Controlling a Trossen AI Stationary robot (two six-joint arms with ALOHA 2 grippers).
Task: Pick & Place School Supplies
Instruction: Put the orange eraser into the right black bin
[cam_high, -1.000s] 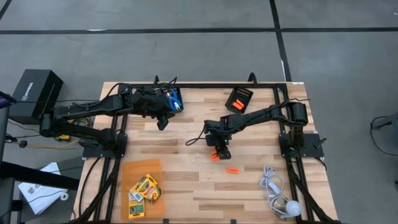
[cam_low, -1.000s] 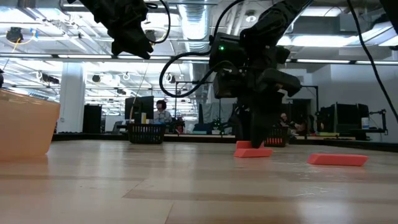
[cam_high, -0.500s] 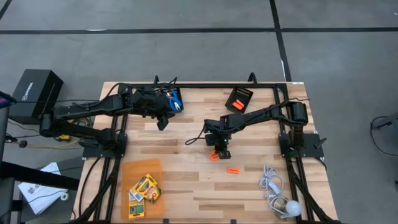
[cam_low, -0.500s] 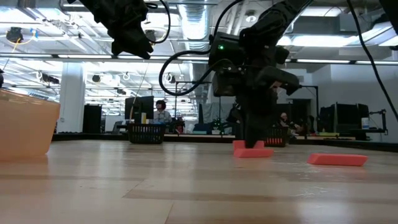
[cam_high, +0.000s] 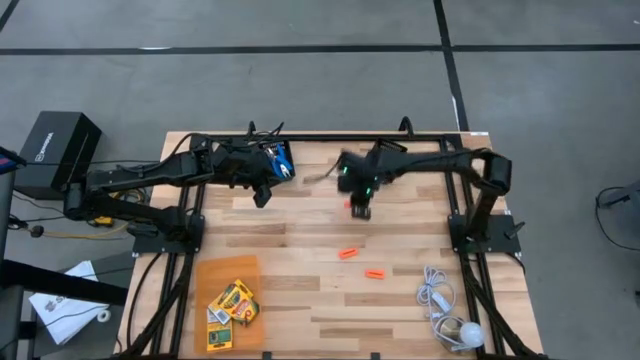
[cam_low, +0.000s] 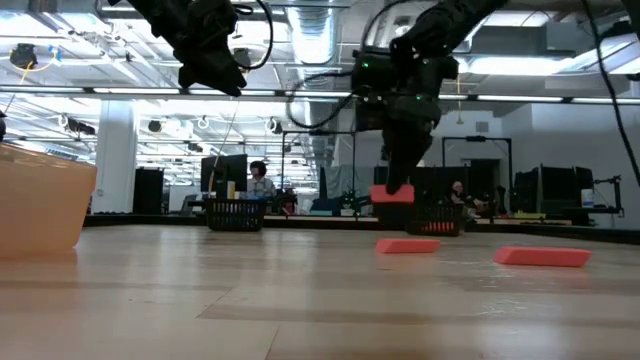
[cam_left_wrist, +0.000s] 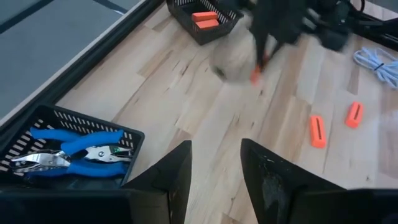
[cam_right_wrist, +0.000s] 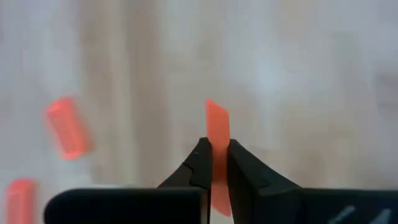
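At the lower left of the high view, a translucent orange tray (cam_high: 226, 290) holds small yellow-and-green crayon boxes (cam_high: 233, 302). Toward the lower centre, two flat stubby orange pieces (cam_high: 361, 263) lie on the pale wooden table (cam_high: 300, 240), near each other but apart. At the lower right lies a white cord with a round bulb (cam_high: 447, 312). Above centre, the right gripper (cam_high: 360, 207) is raised off the table, its fingers pinched on a third orange piece (cam_right_wrist: 216, 140). At upper left, the left gripper (cam_high: 262, 196) hangs with fingers parted, empty, just beside a black mesh bin (cam_high: 283, 160) holding the blue-handled scissors-like tool (cam_left_wrist: 78, 149). Another black mesh bin (cam_high: 385, 157) at upper centre holds more orange pieces (cam_left_wrist: 205, 20).
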